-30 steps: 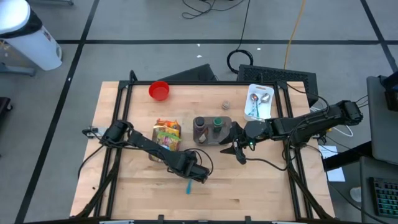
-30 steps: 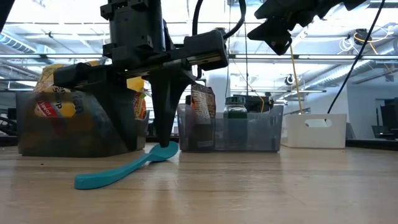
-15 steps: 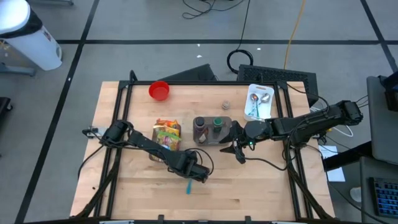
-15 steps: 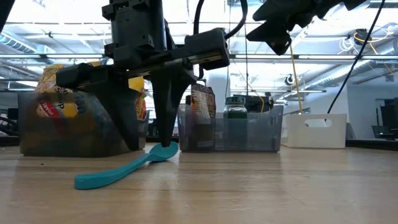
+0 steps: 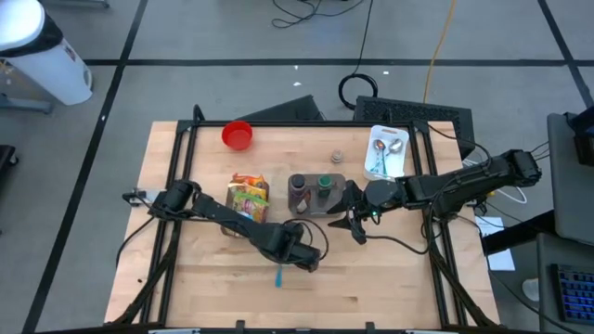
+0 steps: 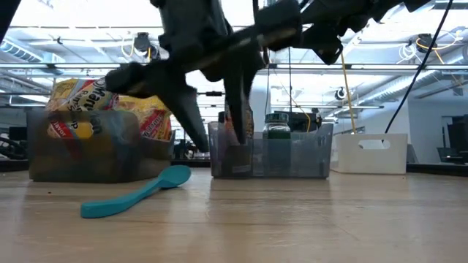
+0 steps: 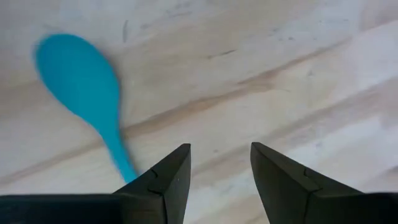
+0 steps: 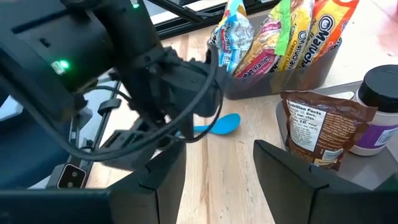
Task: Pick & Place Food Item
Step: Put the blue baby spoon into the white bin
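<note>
Left gripper (image 5: 311, 260) hanging open and empty near the front middle of the table (image 5: 390, 278), blue spoon (image 5: 278, 276) lying flat just beside it. Right gripper (image 8: 217, 168) parked open, also empty, right of the jar bin (image 5: 316, 195). Snack packs (image 5: 249, 199) sitting in the bin just left of the jars; best to come straight down on one pack, clear of the bin wall.

Readable text is sparse. Right wrist view: brown pouch (image 8: 324, 128) in the clear bin (image 8: 379, 171) has a white label with several lines of print; only "Nutrition Facts" and "10" are fairly clear, rest too small. The snack packets (image 8: 283, 34) in the dark bin (image 8: 267, 84): orange one shows a large brand word starting "Ma", remainder not legible. Low view: the same packets (image 6: 91, 109) show large lettering, unreadable. Nothing else legible.
</note>
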You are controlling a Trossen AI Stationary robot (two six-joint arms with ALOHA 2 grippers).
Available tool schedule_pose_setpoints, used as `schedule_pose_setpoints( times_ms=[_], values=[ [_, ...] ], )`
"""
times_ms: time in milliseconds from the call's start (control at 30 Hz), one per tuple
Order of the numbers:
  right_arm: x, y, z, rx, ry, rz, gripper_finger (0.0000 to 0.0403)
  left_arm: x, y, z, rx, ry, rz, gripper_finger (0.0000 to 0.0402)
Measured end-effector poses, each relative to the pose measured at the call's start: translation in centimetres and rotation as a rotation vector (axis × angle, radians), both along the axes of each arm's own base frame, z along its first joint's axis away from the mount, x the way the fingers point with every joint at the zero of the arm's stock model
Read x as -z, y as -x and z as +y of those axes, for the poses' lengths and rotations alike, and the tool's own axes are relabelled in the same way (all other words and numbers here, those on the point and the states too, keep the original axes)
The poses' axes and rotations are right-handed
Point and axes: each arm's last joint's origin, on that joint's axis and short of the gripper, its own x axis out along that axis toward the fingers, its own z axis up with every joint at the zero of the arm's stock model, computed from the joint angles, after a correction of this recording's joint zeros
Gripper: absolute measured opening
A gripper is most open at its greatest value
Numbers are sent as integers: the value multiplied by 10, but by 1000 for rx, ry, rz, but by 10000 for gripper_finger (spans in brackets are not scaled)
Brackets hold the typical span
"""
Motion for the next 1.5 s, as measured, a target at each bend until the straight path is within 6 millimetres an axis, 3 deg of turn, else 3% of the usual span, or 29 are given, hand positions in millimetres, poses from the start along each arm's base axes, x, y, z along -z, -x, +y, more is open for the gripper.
schedule_pose_setpoints(
  times_ms=[367,900,1100,1500],
  values=[
    [1,0,0,-1,0,8,180,3,2,1,-65,12,34,172],
    [1,0,0,2,-5,9,180,7,27,-36,-127,48,133,172],
    [1,1,0,1,-4,12,180,33,16,-40,-116,74,134,172],
    [2,1,1,6,-24,28,180,40,13,-39,-79,99,149,172]
  ],
)
